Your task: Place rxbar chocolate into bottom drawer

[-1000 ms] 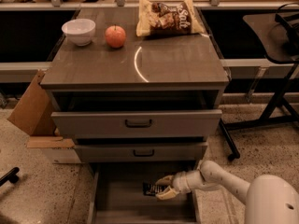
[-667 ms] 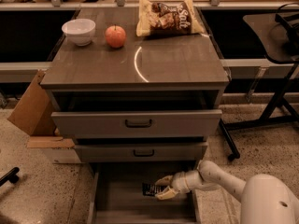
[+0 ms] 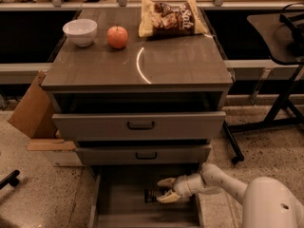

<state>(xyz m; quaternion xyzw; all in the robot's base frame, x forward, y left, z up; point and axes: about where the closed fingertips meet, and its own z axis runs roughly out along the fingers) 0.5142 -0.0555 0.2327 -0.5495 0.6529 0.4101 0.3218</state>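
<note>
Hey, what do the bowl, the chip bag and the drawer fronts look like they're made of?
Bowl: white, smooth, likely ceramic or plastic. Chip bag: glossy crinkled plastic film. Drawer fronts: matte grey wood-grain laminate, probably. The gripper sits in the bottom drawer by the rxbar.

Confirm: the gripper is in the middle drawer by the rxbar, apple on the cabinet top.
Wrong drawer. The camera view shows the gripper in the bottom drawer, by the rxbar chocolate; the apple is on the cabinet top.

I log on the worktop (image 3: 185,63): white bowl (image 3: 80,31), apple (image 3: 117,36) just beside it, chip bag (image 3: 172,18) at the back; cardboard box (image 3: 32,109) on the floor.
</note>
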